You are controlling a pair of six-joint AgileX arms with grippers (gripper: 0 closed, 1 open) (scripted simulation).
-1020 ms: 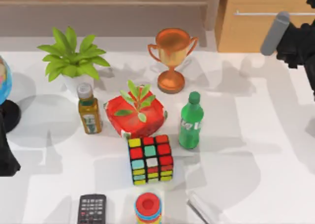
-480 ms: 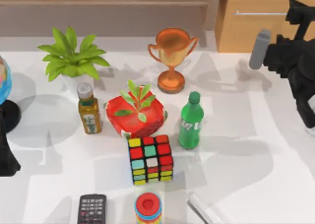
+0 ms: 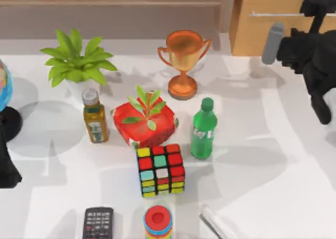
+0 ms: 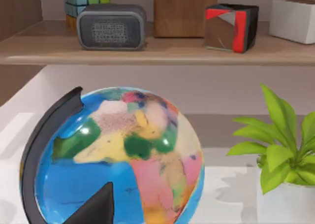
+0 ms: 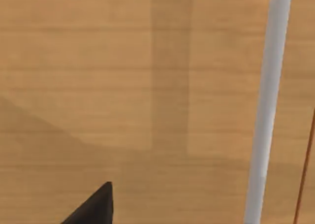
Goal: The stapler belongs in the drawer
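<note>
Right gripper [image 3: 315,8] is hovering at the table's far right corner, right in front of the drawer [image 3: 262,34], which is sitting shut; its wooden front is filling the right wrist view. Can't tell if that gripper is open or closed. Stapler [image 3: 216,222] is lying at the table's near edge, beside the ring stack [image 3: 157,220]. Left arm [image 3: 6,160] is sitting parked at the left edge by the globe [image 4: 118,155].

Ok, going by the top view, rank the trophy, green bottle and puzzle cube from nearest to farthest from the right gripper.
From the right gripper, at the drawer:
1. Trophy, back centre.
2. Green bottle, mid-table.
3. Puzzle cube, toward the front.
</note>
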